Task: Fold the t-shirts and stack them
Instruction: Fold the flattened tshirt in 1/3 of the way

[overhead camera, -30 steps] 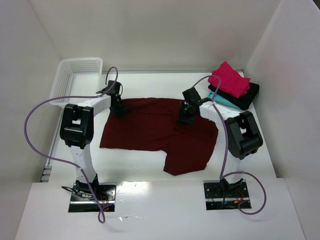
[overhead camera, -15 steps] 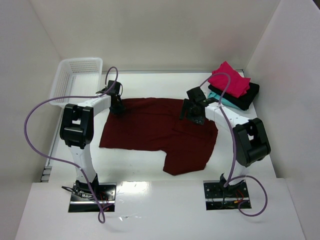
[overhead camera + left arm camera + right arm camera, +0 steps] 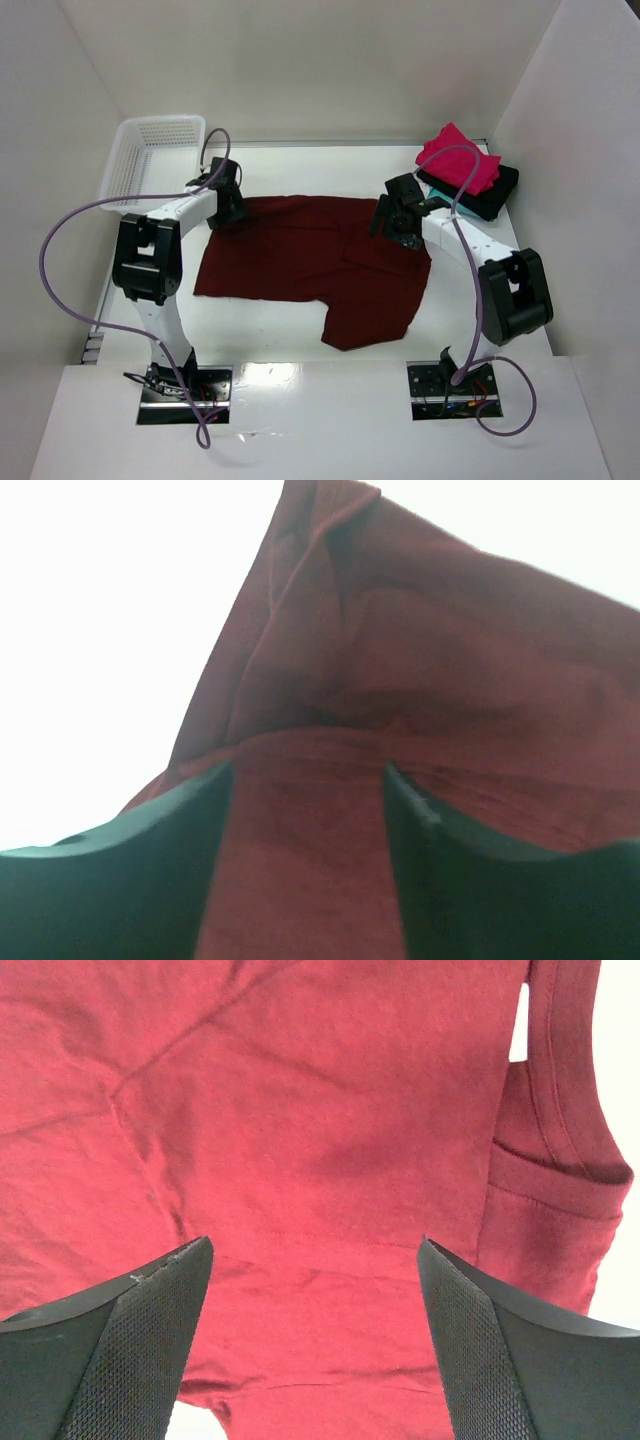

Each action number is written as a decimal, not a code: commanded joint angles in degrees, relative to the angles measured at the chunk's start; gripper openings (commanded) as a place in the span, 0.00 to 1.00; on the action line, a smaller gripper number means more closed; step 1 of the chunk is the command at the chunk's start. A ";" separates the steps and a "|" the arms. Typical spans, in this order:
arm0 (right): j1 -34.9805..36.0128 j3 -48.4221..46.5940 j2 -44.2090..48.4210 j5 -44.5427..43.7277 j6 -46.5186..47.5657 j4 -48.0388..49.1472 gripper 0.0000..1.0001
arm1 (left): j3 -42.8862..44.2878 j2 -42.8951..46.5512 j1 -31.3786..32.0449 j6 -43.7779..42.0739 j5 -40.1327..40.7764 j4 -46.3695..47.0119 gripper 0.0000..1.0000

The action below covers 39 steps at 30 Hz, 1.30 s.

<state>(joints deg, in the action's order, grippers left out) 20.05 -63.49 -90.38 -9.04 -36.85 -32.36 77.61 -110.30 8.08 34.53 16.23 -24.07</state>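
A large dark maroon t-shirt (image 3: 310, 262) lies spread on the white table, one part hanging toward the near edge. My left gripper (image 3: 228, 207) is at its far left corner, opening on the maroon cloth (image 3: 420, 660), which rises in a tented fold between the fingers (image 3: 303, 770). My right gripper (image 3: 397, 222) is open just above the shirt's far right part (image 3: 300, 1110), next to a sleeve (image 3: 560, 1190), holding nothing (image 3: 315, 1245). Folded shirts are stacked at the back right: pink-red (image 3: 458, 160) on top, teal (image 3: 452, 204) and black (image 3: 492, 193) below.
A white lattice basket (image 3: 160, 122) stands at the back left by the wall. White walls close in the table on three sides. Purple cables loop from both arms. The arm bases are at the near edge.
My right gripper has moved right and toward the back over the shirt. The left arm has shifted slightly left, and the shirt's left edge has slid left with it.
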 commanded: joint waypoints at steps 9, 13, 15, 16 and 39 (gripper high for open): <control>-0.89 3.46 -3.85 -4.72 -3.41 0.02 0.90 | -1.58 5.36 -0.43 -0.48 -0.06 0.43 0.77; -3.11 3.46 -5.89 -5.55 -4.02 0.72 0.90 | -2.81 4.83 -0.43 0.54 1.52 0.43 0.76; -4.64 3.81 -6.47 -5.09 -4.02 1.33 0.90 | -3.16 3.61 -0.78 1.12 2.05 0.43 0.75; -5.42 4.33 -6.65 -4.85 -4.02 1.85 0.90 | -3.34 3.34 -0.96 1.33 2.05 0.43 0.74; -6.25 6.71 -8.41 -3.79 -2.35 3.18 0.02 | -1.93 -2.11 -4.12 1.86 1.44 0.96 0.39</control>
<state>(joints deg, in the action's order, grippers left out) 13.63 -57.63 -98.21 -11.19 -39.11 -30.24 74.59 -111.39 5.40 36.21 16.61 -23.49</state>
